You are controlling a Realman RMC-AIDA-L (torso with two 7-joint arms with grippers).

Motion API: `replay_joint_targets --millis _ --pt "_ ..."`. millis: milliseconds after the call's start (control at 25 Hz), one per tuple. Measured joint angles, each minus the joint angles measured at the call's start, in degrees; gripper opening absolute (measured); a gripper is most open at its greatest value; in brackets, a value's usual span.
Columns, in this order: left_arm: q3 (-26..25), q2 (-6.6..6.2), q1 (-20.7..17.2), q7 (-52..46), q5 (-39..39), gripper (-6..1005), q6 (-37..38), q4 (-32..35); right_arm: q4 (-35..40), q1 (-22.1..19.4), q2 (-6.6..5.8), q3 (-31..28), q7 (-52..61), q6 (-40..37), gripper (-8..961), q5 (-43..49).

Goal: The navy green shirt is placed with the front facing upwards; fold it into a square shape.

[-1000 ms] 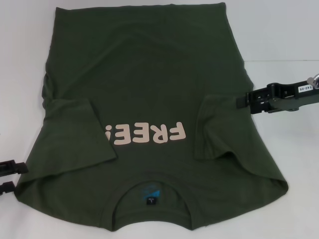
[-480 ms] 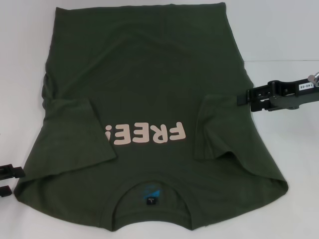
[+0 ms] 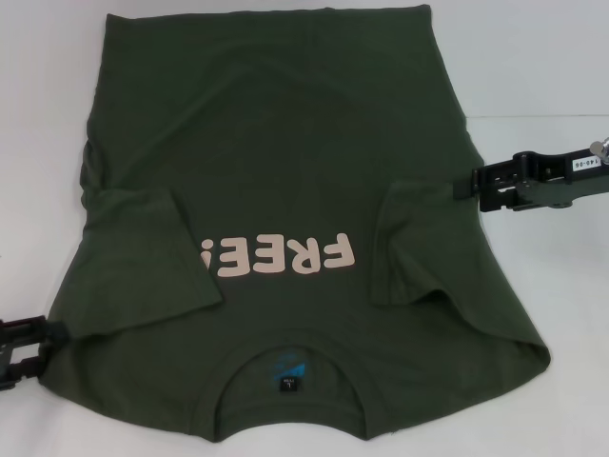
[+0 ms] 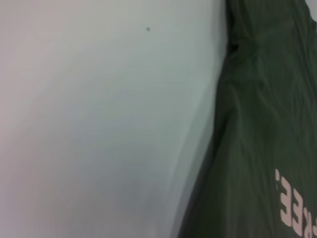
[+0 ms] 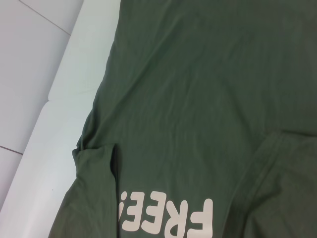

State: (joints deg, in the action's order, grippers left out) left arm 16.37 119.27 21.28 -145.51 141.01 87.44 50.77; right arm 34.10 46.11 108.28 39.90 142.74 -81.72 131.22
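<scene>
The navy green shirt (image 3: 285,143) lies front up on the white table (image 3: 533,57), with its collar and black neck label (image 3: 288,384) at the near edge. The pink "FREE!" lettering (image 3: 276,257) shows on the chest. Both sleeves are folded inward onto the body, one on the left (image 3: 143,267) and one on the right (image 3: 419,248). My left gripper (image 3: 27,349) is open at the near-left shoulder corner, its fingers at the cloth's edge. My right gripper (image 3: 464,186) hovers at the shirt's right side edge. The shirt also shows in the left wrist view (image 4: 262,124) and the right wrist view (image 5: 198,99).
Bare white table top (image 4: 99,124) lies to the left of the shirt. In the right wrist view the table's rounded edge (image 5: 64,99) runs beside the shirt's far side, with tiled floor (image 5: 29,49) beyond it.
My left gripper has moved right and slightly down, up to the shirt's near-left corner. My right gripper has drifted slightly to the right. The shirt has not moved.
</scene>
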Motion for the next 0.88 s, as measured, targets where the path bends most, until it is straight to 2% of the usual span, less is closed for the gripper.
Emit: replay_joint_targets --millis 520,880 --pt "2.4 -0.40 4.4 0.1 0.2 691 -1.5 -3.5 0.0 -0.2 -0.11 -0.4 -0.2 -0.1 633 0.0" --pt "3.5 -0.45 4.9 -1.0 0.6 631 -3.3 -3.4 0.0 -0.6 -0.39 -0.6 -0.5 -0.3 633 -0.1"
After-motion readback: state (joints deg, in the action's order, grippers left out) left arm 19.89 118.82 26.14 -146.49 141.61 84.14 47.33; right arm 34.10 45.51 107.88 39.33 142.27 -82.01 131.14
